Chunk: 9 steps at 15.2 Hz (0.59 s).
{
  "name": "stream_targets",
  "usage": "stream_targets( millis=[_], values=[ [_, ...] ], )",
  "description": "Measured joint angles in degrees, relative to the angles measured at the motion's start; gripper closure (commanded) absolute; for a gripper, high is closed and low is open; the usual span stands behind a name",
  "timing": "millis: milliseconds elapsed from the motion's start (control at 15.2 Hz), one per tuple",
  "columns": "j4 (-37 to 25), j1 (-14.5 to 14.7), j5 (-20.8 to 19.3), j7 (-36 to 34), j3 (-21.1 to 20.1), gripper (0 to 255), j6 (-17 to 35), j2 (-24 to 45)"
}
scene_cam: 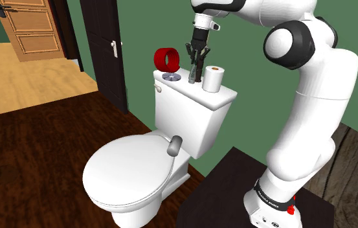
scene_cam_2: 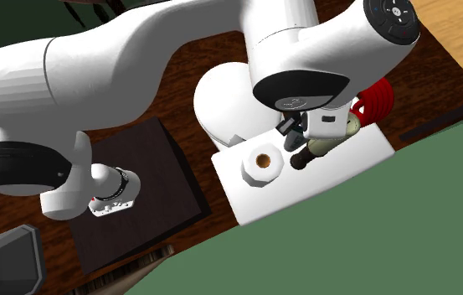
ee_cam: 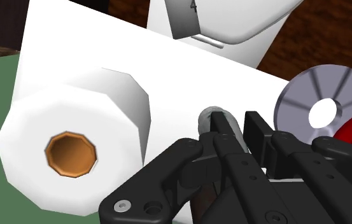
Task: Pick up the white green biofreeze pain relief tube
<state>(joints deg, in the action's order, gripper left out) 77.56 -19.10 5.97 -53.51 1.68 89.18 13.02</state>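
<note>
The tube (ee_cam: 207, 117) shows a grey rounded end; in the second exterior view the tube (scene_cam_2: 331, 142) looks grey-green. It stands on the white toilet tank lid (scene_cam: 226, 97), between a disc and a paper roll. My gripper (scene_cam: 194, 70) comes down from above with its fingers close together, clasping the tube (scene_cam: 194, 79). In the wrist view the gripper (ee_cam: 238, 127) covers most of the tube, and only the grey end pokes out past one fingertip. Whether the tube's foot still touches the lid I cannot tell.
A white paper roll (scene_cam: 213, 78) stands right beside the gripper, toward the shoulder view's right. On the other side lie a grey disc (scene_cam: 171, 77) and a red ring (scene_cam: 166, 59). A green wall rises behind the tank. The closed toilet seat (scene_cam: 129, 171) lies below.
</note>
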Motion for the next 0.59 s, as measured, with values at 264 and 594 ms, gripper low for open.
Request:
stream_targets(
  millis=[264, 594],
  values=[
    [-1.6, 0.0, 0.0, -0.1, 0.0, 255, -1.2, 0.5],
    [-7.5, -0.1, 0.1, -0.5, 0.0, 255, -5.6, 1.9]
  ],
)
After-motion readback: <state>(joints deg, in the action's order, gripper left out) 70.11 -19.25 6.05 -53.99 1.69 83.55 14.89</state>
